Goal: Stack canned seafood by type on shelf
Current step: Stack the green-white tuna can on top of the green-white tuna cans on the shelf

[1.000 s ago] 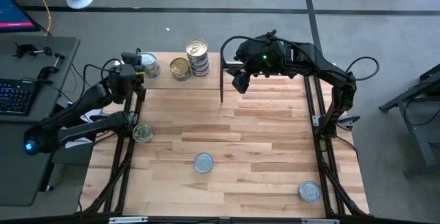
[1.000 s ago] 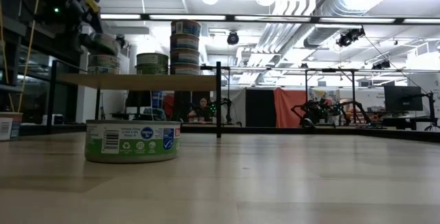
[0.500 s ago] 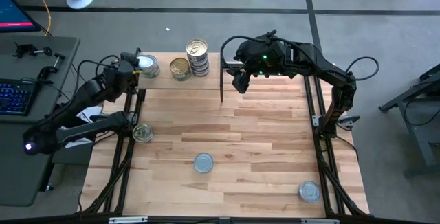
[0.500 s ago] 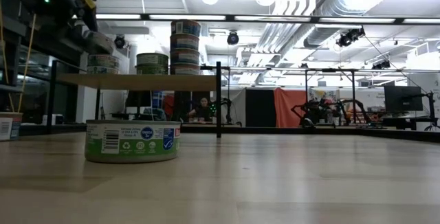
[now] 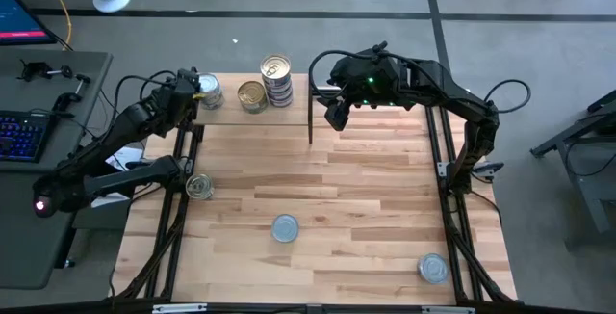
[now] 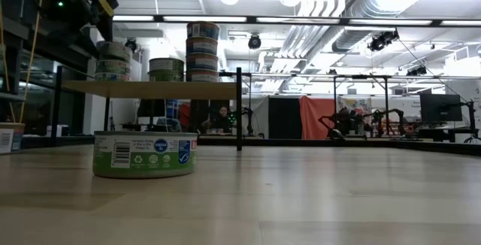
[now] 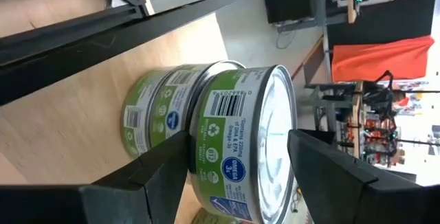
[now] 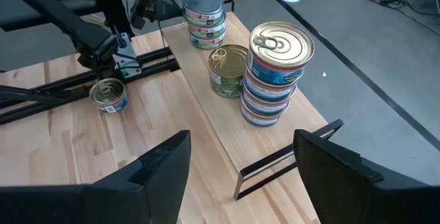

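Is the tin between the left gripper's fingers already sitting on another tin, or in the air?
Sitting: the silver-topped tin rests upright on a green-labelled tin on the shelf, the left gripper open around it.

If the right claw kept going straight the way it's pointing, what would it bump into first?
Probably the tall stack of tins on the shelf. The open right claw hangs in the air aimed toward it, with a single gold-topped tin just beside. Depth is hard to judge, so it might meet the shelf board first.

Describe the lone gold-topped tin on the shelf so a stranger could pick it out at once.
Find the shelf, the small light-wood board at the table's far edge. Between the tall stack and the three-tin stack at the left gripper stands one green-labelled tin, the only single one there.
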Available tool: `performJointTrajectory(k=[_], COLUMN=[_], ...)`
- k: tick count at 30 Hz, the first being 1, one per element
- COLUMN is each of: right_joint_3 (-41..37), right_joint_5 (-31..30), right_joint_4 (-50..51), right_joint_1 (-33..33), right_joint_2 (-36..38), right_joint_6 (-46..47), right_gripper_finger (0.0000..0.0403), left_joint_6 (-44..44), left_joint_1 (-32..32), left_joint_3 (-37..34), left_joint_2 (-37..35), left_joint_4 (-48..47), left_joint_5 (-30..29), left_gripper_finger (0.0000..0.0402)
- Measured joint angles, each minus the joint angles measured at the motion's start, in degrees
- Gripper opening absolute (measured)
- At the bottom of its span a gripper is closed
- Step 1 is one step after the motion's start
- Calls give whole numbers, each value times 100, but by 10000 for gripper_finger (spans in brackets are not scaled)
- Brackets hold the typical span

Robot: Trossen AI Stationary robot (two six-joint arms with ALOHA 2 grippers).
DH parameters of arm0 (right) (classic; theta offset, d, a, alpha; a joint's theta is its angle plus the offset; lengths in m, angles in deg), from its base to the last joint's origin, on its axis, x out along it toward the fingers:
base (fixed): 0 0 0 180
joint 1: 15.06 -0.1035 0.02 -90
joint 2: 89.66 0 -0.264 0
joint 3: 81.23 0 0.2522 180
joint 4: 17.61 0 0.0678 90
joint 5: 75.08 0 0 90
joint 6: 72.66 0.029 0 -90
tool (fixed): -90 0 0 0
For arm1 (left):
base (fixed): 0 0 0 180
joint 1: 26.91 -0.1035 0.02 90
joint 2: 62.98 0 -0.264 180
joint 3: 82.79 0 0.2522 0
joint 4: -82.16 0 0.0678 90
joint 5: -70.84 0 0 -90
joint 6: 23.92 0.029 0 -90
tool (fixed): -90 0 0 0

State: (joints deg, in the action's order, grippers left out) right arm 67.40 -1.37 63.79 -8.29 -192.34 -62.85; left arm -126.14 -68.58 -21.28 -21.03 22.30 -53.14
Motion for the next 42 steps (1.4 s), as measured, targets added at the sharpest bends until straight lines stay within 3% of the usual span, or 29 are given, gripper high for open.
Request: performJointTrajectory(k=[10, 15, 22, 35, 37, 42], right_joint_3=[0, 0, 0, 0, 0, 0], right_joint_5=[0, 0, 0, 0, 0, 0], right_joint_4=[4, 6, 6, 32, 32, 32], right_joint_1=[0, 0, 0, 0, 0, 0], right_joint_2=[0, 0, 0, 0, 0, 0], right_joint_6=[69, 69, 216, 196, 196, 178], right_gripper_finger=[248, 248, 248, 248, 248, 248], left_joint_6=[-62, 417, 619, 861, 1210, 3030], left_joint_1=[-242, -295, -429, -487, -479, -446], left_joint_3=[8, 266, 811, 828, 899, 1316], left_joint_2=[144, 384, 503, 679, 595, 187], left_joint_4=[16, -106, -670, -635, -650, -710], left_joint_5=[78, 369, -3, 327, 357, 438], left_gripper_finger=[236, 236, 236, 236, 236, 236])
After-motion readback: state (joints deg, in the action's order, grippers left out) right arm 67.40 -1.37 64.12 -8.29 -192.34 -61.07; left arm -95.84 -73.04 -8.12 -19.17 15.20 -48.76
